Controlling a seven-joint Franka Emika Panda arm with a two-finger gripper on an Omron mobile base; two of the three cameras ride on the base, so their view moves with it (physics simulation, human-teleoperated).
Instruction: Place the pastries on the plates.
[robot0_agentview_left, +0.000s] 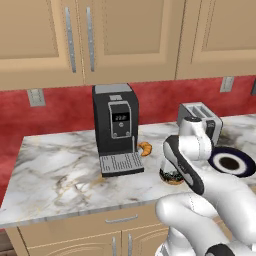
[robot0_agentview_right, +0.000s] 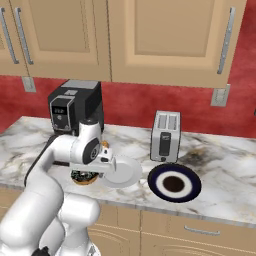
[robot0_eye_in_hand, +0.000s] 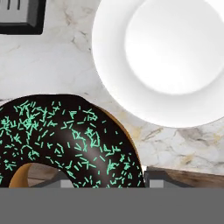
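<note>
Chocolate donut (robot0_eye_in_hand: 65, 140) in end effector (robot0_eye_in_hand: 105, 181), beside white plate (robot0_eye_in_hand: 113, 83).

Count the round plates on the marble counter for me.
2. The glossy white round plate lies right beside the chocolate-iced donut; the dark navy plate with a white inner ring lies in front of the toaster. The arm may hide more.

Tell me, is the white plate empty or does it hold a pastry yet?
Empty. The hand view shows the white plate bare, with the donut beside it above the counter, not on it.
</note>
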